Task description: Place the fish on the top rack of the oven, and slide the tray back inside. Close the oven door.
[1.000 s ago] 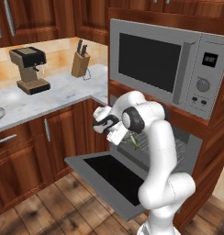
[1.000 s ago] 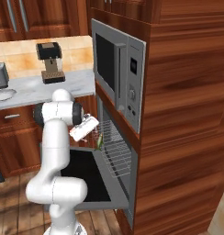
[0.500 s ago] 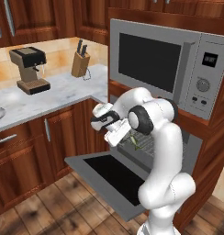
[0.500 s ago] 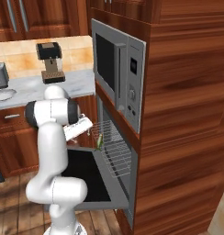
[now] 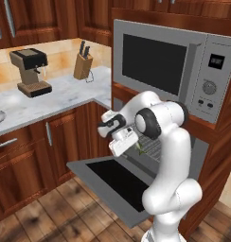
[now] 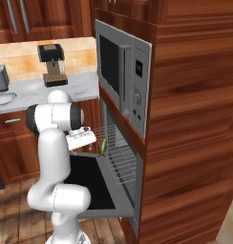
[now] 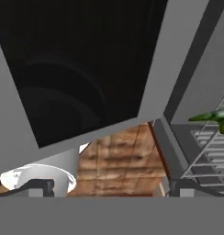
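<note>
While bent, arm hangs over oven door (image 5: 115,182).

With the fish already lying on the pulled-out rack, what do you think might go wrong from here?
1. The fish lies near the front edge of the top rack; a quick push inward might make it slide off.
2. The gripper hangs close beside the rack, so it may knock the fish when it moves in.
3. The oven door lies fully open; closing it before the rack is in would jam against it.
</note>
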Controlling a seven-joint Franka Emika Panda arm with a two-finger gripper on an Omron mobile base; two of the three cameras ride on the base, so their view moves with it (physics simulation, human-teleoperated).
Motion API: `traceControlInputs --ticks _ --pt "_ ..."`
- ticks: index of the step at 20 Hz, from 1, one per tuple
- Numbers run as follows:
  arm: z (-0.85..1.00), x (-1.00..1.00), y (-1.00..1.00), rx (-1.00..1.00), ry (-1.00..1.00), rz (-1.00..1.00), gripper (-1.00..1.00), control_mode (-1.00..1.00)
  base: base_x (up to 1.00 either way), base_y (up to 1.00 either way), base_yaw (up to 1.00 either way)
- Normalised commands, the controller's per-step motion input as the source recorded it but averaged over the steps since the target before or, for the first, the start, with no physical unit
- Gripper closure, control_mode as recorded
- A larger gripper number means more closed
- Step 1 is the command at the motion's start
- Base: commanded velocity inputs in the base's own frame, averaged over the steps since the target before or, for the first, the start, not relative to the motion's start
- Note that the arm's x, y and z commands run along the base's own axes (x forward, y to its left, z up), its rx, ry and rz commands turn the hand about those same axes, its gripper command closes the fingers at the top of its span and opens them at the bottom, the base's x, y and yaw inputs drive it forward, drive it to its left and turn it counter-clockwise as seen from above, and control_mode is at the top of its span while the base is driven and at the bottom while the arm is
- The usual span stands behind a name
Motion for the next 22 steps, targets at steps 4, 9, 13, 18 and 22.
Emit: traceControlInputs --ticks 4,9,13,18,22 --pt "-0.39 0.49 -0.01 0.05 0.08 0.00 -1.00 -1.00 0.00 0.00 0.00" --pt "-0.72 0.62 0.00 -0.01 0.06 0.02 -1.00 -1.00 0.00 0.00 0.00" --pt "-0.52 0.54 -0.04 -0.02 0.03 0.02 -1.00 -1.00 0.00 0.00 0.00" --pt "0.00 -0.08 -0.46 0.00 0.00 0.00 -1.00 -1.00 0.00 0.00 0.00" --pt "0.19 -0.31 -0.91 0.00 -0.01 0.00 -1.00 -1.00 0.00 0.00 0.00"
